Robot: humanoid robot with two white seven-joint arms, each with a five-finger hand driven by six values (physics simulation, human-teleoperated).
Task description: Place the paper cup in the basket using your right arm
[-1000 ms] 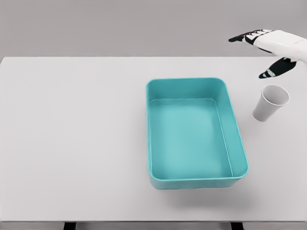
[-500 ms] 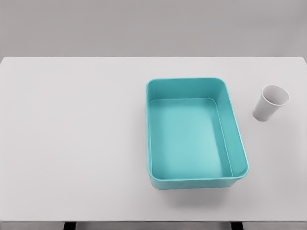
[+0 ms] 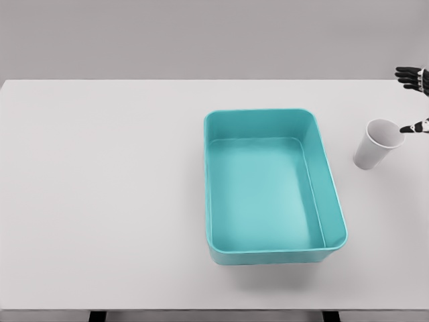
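Observation:
A white paper cup [image 3: 378, 143] stands upright on the table, just right of the teal basket [image 3: 213, 194], which has nothing inside. Only the black fingertips [image 3: 410, 75] of my right hand [image 3: 414, 100] show at the right edge. The upper fingers are spread above the cup, and the thumb tip sits close by the cup's right rim. The hand holds nothing. My left arm is out of view.
The white table [image 3: 100, 201] spans the whole view, its far edge running along the top and its front edge near the bottom. The cup stands near the table's right edge.
The right hand was above the cup a second ago, left the view half a second ago, and now its fingertips are back at the right edge, lower and beside the cup.

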